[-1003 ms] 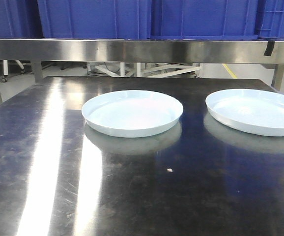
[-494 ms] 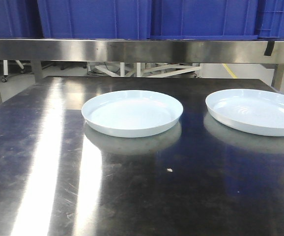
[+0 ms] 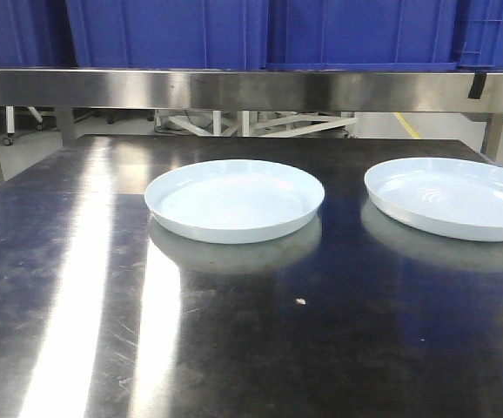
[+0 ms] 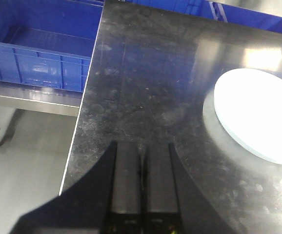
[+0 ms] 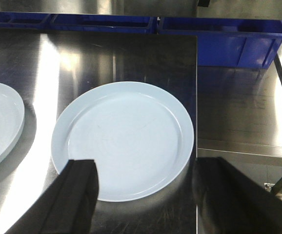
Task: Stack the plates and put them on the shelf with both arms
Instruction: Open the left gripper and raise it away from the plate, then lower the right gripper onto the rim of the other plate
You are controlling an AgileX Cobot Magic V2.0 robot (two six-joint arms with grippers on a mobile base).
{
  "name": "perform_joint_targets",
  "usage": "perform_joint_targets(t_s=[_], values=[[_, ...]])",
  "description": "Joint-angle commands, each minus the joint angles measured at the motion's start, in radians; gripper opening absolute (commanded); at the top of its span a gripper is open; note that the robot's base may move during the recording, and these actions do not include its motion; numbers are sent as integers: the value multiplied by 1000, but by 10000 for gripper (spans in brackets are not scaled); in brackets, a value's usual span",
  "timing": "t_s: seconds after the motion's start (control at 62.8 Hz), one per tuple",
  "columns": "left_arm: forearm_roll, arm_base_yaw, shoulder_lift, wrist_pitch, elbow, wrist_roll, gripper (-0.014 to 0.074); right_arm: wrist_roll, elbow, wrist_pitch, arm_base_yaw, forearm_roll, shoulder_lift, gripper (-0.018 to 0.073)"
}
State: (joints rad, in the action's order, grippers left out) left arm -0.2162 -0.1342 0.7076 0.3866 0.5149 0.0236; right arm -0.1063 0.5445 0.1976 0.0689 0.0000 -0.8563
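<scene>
1. Left gripper (image 4: 142, 148), bottom centre of its wrist view: black fingers pressed together, empty, above the dark reflective steel tabletop (image 4: 146, 83).
2. Right gripper (image 5: 148, 168): fingers spread wide, hovering over one glossy pale bluish-white round plate (image 5: 126, 131) at mid-frame.
3. The second identical plate (image 3: 234, 200) sits centre-frame in the front view, well apart from the first.
4. The brushed-steel shelf rail (image 3: 234, 87) under the blue crates (image 3: 173, 30) spans the top.
5. Stacking looks not yet begun. The next move is probably for the right gripper to descend and pinch its plate's rim.
</scene>
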Motion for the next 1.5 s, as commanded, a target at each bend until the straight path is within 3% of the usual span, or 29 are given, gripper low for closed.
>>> perform_joint_targets(t_s=[0.0,0.35,0.653,1.035,1.29,1.481], values=[[-7,0,-6,-85,28,5,90,8,39,-69,-3,-9,4,529],[-7,0,-6,-85,28,5,90,6,39,-87,-3,0,4,526],[-7,0,-6,-85,28,5,90,5,39,-79,-3,10,4,273],[-7,0,-6,-85,28,5,90,5,54,-367,-40,10,-92,255],[-7,0,-6,-85,28,5,90,4,267,-106,-120,10,-325,255],[-7,0,-6,-85,28,5,90,5,442,100,-135,10,-504,288]])
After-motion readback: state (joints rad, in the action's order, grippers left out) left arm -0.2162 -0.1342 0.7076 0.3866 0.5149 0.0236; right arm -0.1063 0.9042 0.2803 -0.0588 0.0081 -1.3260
